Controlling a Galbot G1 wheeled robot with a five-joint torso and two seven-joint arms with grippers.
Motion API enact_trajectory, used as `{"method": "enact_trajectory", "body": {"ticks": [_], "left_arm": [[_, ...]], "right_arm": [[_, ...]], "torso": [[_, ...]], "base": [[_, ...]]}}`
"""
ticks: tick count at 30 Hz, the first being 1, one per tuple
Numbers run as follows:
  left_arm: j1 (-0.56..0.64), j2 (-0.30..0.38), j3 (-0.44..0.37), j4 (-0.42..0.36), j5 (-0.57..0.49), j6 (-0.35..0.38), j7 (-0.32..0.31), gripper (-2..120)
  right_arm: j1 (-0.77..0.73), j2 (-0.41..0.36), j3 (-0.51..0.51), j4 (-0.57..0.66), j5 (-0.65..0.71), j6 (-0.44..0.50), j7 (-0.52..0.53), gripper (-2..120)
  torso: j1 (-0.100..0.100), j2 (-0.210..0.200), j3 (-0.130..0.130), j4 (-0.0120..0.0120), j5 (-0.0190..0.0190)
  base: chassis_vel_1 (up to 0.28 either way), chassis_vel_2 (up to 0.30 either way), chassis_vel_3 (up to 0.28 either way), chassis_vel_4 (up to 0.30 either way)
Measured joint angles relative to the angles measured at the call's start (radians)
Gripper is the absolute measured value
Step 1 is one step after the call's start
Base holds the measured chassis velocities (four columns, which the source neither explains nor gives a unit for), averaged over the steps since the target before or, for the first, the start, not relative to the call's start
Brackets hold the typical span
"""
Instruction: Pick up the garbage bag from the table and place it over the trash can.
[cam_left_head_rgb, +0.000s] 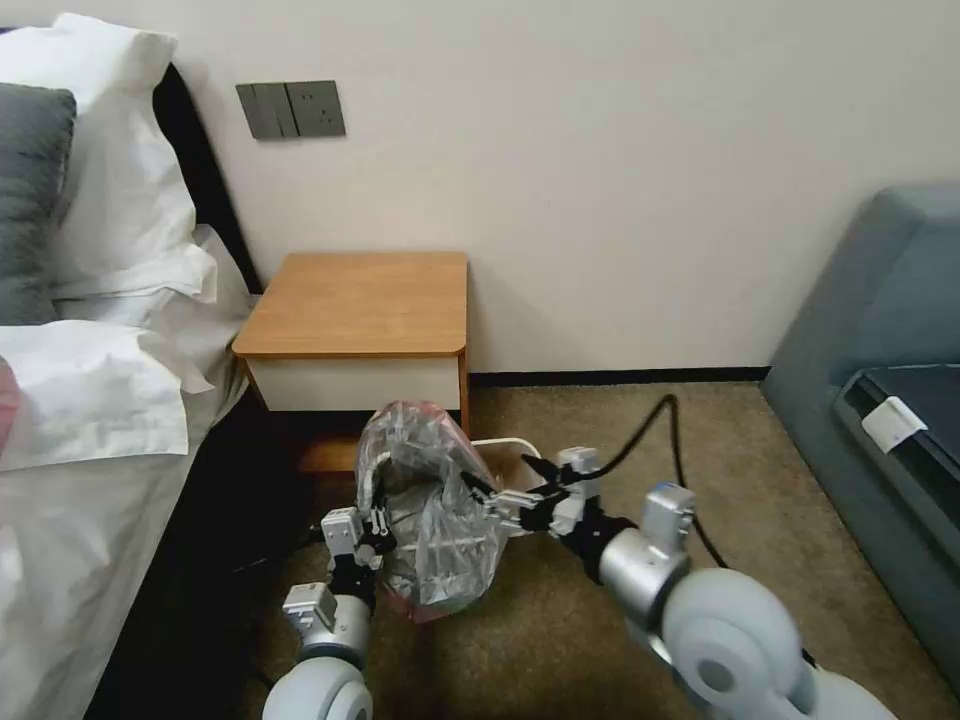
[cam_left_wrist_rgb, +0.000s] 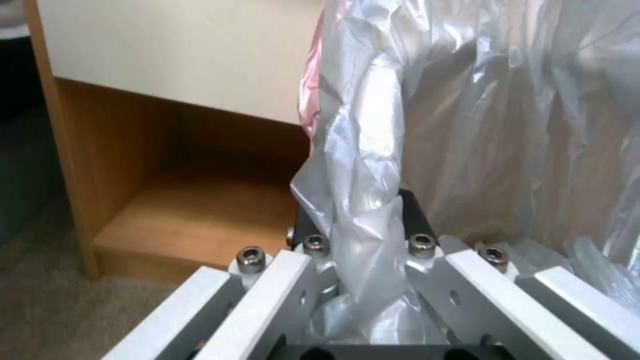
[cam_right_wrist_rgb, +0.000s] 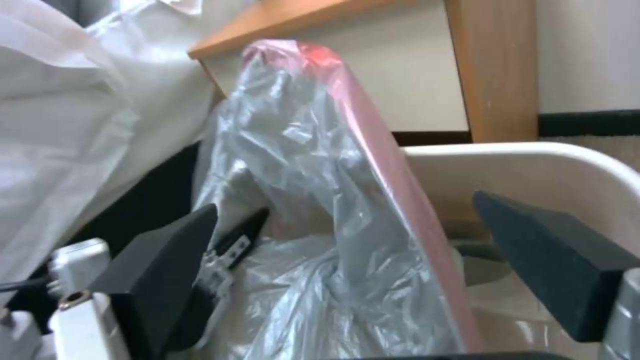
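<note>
On the carpet before the table (cam_left_head_rgb: 360, 305), the left tool (cam_left_wrist_rgb: 363, 235) pinches the garbage bag (cam_left_head_rgb: 425, 500) hiding most of the trash can (cam_right_wrist_rgb: 533, 170); right tool (cam_right_wrist_rgb: 373, 250) wide.

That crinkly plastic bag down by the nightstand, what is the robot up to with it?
The robot is fitting a thin, translucent grey plastic garbage bag with a pinkish-red edge over a small beige plastic trash can on the carpet in front of the boxy wooden nightstand. Its left pincer is clamped on a bunched fold of the bag. Its right pincer is open at the bag's other side, by the bin's rim. The bag stands puffed up over the bin, not yet drawn down round the rim.
</note>
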Motion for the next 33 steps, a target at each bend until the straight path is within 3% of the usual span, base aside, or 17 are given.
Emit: {"method": "enact_trajectory", "body": {"ticks": [6,8,15,30,33], "left_arm": [[0.006,-0.001,0.0,-0.013,0.001,-0.007,0.013,5],[0.008,-0.003,0.0,-0.016,0.0,-0.013,0.017,5],[0.016,-0.005,-0.001,-0.022,-0.014,-0.02,0.019,5],[0.011,-0.003,-0.003,-0.036,-0.042,-0.015,0.03,5],[0.009,-0.004,-0.004,-0.033,-0.043,-0.008,0.03,5]], "right_arm": [[0.021,0.028,-0.016,-0.054,-0.027,0.006,-0.006,80],[0.025,0.039,-0.014,-0.073,-0.033,0.015,-0.011,69],[0.025,0.048,0.003,-0.112,-0.026,0.05,-0.045,59],[0.027,0.078,0.019,-0.157,-0.027,0.093,-0.085,3],[0.027,0.078,0.019,-0.156,-0.033,0.099,-0.085,0]], "torso": [[0.0,0.0,0.0,-0.0001,-0.0002],[0.0,0.0,0.0,-0.0002,-0.0003],[0.0,0.0,0.0,-0.0001,-0.0002],[0.0,0.0,0.0,-0.0001,-0.0002],[0.0,0.0,0.0,-0.0001,-0.0002]], "base": [[0.0,0.0,0.0,0.0],[0.0,0.0,0.0,0.0],[0.0,0.0,0.0,0.0],[0.0,0.0,0.0,0.0],[0.0,0.0,0.0,0.0]]}}
